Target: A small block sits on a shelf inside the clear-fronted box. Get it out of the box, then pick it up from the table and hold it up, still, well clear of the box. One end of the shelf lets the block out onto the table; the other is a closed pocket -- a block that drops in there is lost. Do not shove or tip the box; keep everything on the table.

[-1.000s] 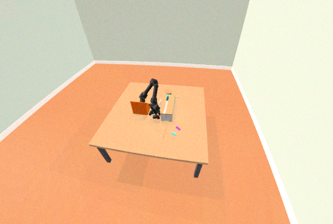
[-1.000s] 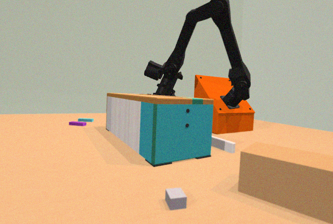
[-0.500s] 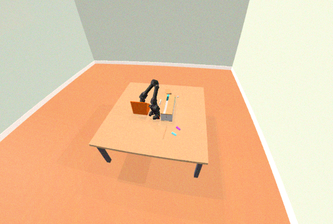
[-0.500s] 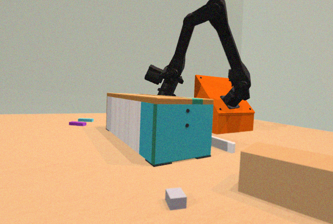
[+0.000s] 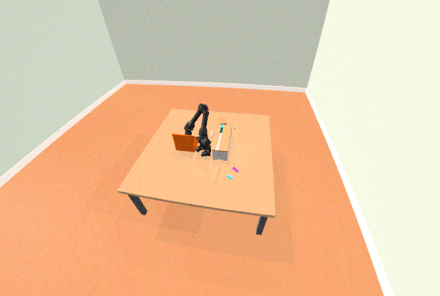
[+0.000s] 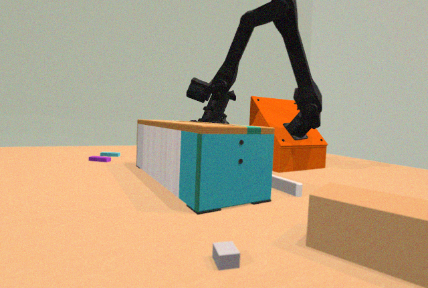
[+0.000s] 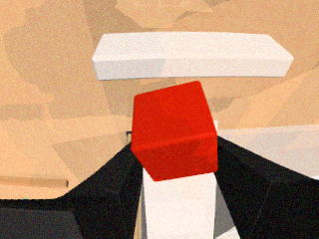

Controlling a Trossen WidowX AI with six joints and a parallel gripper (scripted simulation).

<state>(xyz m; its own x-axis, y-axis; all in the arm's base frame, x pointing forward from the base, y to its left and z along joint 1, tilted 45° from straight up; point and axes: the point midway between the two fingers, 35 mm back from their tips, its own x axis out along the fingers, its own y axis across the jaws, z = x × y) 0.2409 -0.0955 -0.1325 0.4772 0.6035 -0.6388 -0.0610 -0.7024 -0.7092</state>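
The box (image 5: pixel 221 154) (image 6: pixel 235 178) stands upright, with a teal end and a wooden top. The red block (image 7: pixel 174 131) fills the space between the fingertips in the wrist view; a bit of red (image 5: pixel 210 152) shows beside the fingers in the top view. My gripper (image 7: pixel 175 142) (image 5: pixel 207 152) is shut on the red block, low beside the box's left side, near its front end. A white surface (image 7: pixel 179 209) shows below the block in the wrist view. Whether the block touches anything beneath is unclear. The box hides the fingertips in the exterior view.
A white bar (image 7: pixel 191 55) lies just beyond the block. An orange wedge (image 5: pixel 183 143) (image 6: pixel 300 157) stands left of the gripper. Purple (image 5: pixel 235 169) (image 6: pixel 99 158) and cyan pieces (image 5: pixel 229 176) (image 6: pixel 110 154), a grey cube (image 5: pixel 234 128) (image 6: pixel 226 257) and a tan block (image 6: pixel 366 232) are farther off.
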